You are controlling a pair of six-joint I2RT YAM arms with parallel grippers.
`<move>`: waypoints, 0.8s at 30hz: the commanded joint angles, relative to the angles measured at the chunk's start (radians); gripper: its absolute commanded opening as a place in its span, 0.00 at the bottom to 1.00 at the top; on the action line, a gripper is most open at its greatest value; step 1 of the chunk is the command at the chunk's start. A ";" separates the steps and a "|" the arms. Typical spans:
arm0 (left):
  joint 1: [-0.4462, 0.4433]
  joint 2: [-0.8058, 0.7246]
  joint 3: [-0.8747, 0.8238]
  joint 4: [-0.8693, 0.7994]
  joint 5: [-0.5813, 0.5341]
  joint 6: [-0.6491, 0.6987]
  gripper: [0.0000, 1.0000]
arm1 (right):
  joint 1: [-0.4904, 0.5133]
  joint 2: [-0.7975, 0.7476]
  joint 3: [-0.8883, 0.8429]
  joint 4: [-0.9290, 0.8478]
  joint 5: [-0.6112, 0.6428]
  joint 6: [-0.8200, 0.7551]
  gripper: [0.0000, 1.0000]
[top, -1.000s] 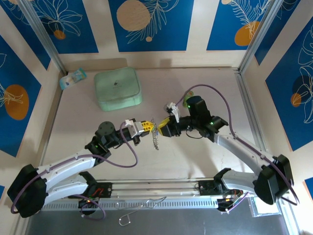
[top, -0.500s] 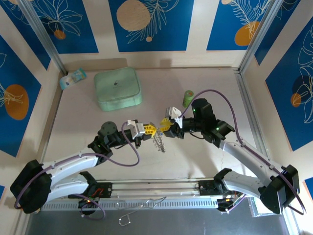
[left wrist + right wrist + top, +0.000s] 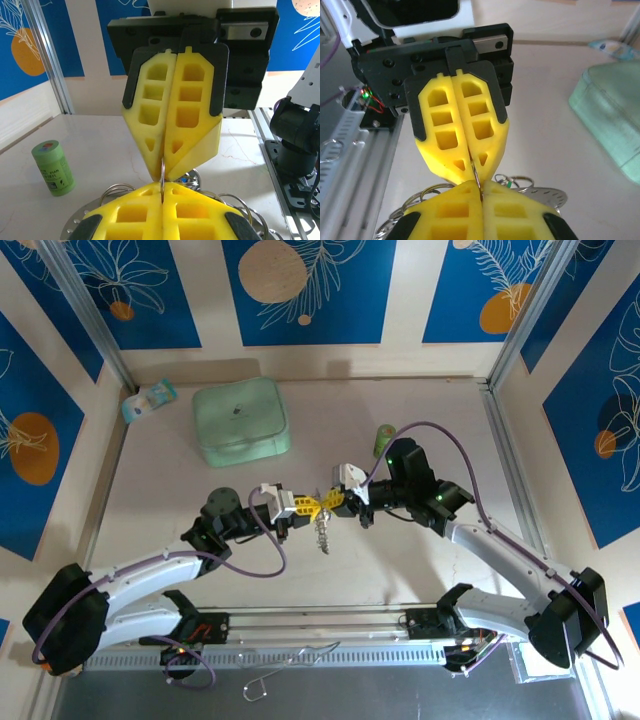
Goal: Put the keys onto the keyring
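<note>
In the top view the left gripper [image 3: 310, 506] and the right gripper [image 3: 333, 502] meet tip to tip at the centre of the frame, above the table [image 3: 420, 570]. Both pairs of yellow fingers are pressed together, and each is clamped on the same thin wire loop of the keyring [image 3: 321, 530]. Its bunched silvery rings hang just below the meeting tips. In the left wrist view the wire runs upright at bottom centre, from the seam of the near fingers into the seam of the far ones. More loops [image 3: 120, 189] curl out to either side behind them, and a holed silvery disc [image 3: 75, 225] sits at the lower left. A blue speck [image 3: 185, 178] shows among the loops, too small to tell whether it is a key. A green cylinder [image 3: 384, 440] stands upright to the upper right of the grippers. A mint case [image 3: 241, 420] lies to the upper left, well apart from them, and a small packet [image 3: 150, 400] rests near the table's upper left corner.
</note>
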 commanded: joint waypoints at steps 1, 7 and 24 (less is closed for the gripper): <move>-0.010 -0.013 0.026 0.013 -0.009 -0.009 0.04 | 0.010 0.015 0.054 -0.055 -0.017 -0.046 0.00; -0.010 -0.046 0.148 -0.440 -0.085 0.159 0.24 | 0.031 0.036 0.177 -0.294 0.114 -0.175 0.00; -0.011 -0.027 0.216 -0.497 -0.028 0.189 0.06 | 0.152 0.144 0.321 -0.454 0.241 -0.290 0.00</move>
